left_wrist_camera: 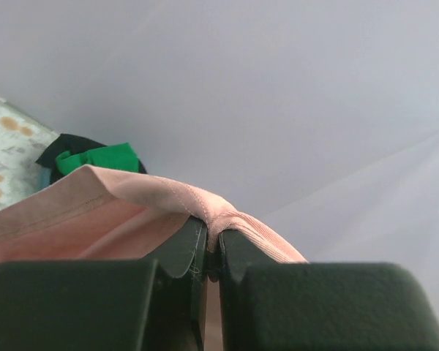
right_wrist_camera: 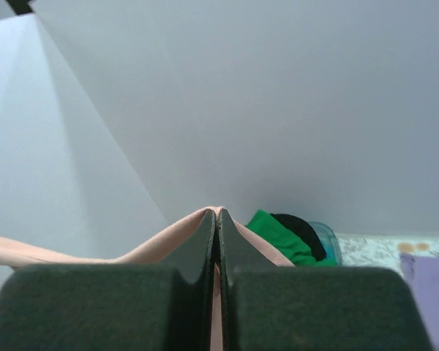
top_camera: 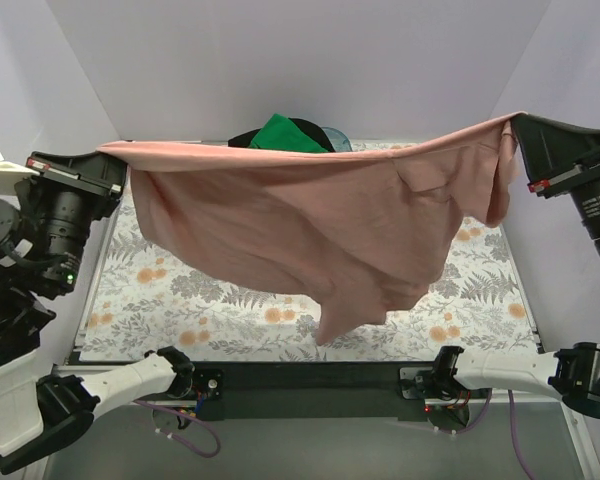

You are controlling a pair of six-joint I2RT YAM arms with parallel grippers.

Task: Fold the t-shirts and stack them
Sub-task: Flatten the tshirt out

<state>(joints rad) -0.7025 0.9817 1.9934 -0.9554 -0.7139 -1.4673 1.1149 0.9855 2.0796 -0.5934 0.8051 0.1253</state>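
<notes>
The dusty pink t-shirt point(top_camera: 310, 230) hangs stretched in the air between my two grippers, high above the floral table. My left gripper point(top_camera: 115, 158) is shut on its left top edge; in the left wrist view the pink hem point(left_wrist_camera: 132, 197) folds over the closed gripper point(left_wrist_camera: 213, 235). My right gripper point(top_camera: 515, 125) is shut on its right top edge, and the pink cloth point(right_wrist_camera: 161, 238) shows at the closed gripper point(right_wrist_camera: 218, 213) in the right wrist view. A green t-shirt point(top_camera: 288, 135) and a black one point(top_camera: 315, 128) lie bunched at the back. A lavender cloth point(right_wrist_camera: 428, 300) shows at the right wrist view's edge.
The floral tablecloth point(top_camera: 170, 290) covers the table under the hanging shirt. White walls close in the back and sides. A blue container rim point(top_camera: 340, 138) sits by the green and black shirts at the back centre.
</notes>
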